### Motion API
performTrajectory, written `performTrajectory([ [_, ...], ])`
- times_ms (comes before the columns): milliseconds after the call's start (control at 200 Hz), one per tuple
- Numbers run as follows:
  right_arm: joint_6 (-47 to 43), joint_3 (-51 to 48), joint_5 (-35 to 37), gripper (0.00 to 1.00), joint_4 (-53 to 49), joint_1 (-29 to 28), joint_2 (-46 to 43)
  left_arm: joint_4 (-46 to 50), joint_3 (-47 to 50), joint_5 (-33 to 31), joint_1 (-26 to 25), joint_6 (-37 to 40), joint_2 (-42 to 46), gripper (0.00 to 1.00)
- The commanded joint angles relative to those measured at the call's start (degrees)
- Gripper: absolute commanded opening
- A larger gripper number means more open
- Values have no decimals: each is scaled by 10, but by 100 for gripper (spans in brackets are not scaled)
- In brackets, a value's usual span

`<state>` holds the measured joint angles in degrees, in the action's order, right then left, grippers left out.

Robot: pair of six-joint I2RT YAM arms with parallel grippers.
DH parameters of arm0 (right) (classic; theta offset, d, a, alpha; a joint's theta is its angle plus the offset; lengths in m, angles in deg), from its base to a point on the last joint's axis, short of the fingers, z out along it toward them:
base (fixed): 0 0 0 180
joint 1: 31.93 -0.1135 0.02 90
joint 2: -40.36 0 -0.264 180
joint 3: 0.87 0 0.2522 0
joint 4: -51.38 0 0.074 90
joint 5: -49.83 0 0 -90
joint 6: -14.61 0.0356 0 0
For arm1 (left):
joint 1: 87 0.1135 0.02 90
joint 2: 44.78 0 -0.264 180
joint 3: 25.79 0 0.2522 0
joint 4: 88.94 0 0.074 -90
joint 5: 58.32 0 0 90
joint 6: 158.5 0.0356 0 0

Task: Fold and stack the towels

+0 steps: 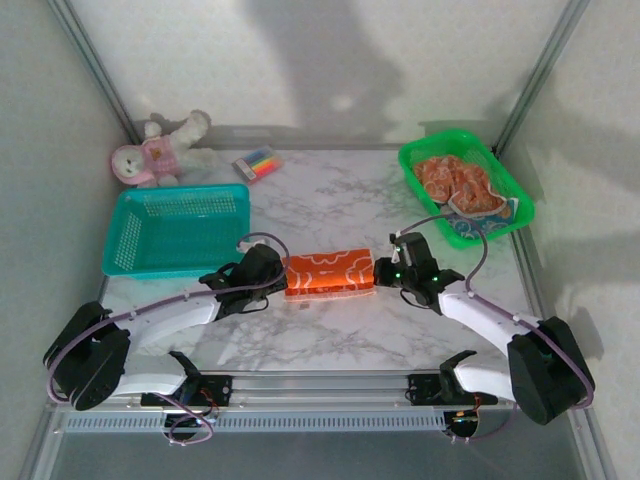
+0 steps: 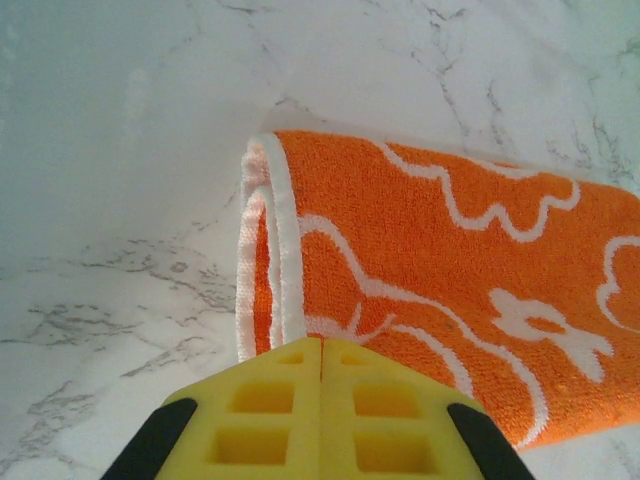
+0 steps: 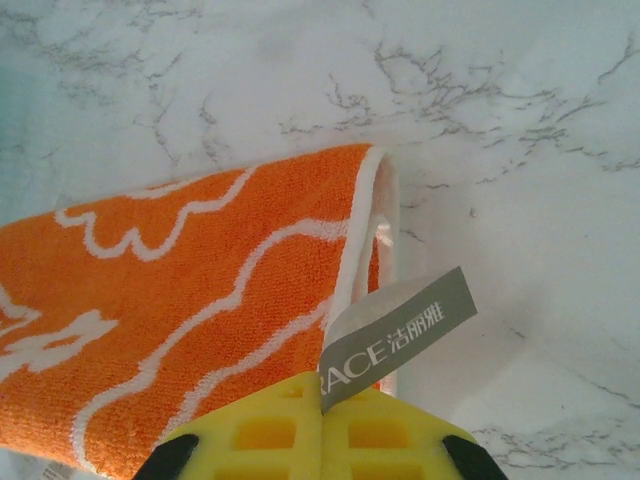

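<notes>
An orange towel with white outlines lies folded into a long band on the marble table, between the two grippers. My left gripper is shut at its left end. In the left wrist view the yellow fingertips meet over the near corner of the towel, by its white hem. My right gripper is shut at the right end. There the towel has a grey label pinched between the closed jaws of that gripper. More towels, peach-orange and white-blue, lie bunched in the green basket.
A teal basket stands at the left, just behind my left arm. A pink-and-white plush toy and a pack of coloured markers lie at the back left. Walls close the table on three sides.
</notes>
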<state>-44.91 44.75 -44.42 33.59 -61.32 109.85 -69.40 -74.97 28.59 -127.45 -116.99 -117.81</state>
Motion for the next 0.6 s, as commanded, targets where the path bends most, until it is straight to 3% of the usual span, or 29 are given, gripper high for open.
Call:
performTrajectory([
  [0, 5, -8, 10, 0, 5, -7, 17, -3, 11, -16, -6, -12, 2, 0],
  [596, 3, -8, 16, 0, 15, -12, 80, -21, 46, -17, -31, -23, -14, 0],
])
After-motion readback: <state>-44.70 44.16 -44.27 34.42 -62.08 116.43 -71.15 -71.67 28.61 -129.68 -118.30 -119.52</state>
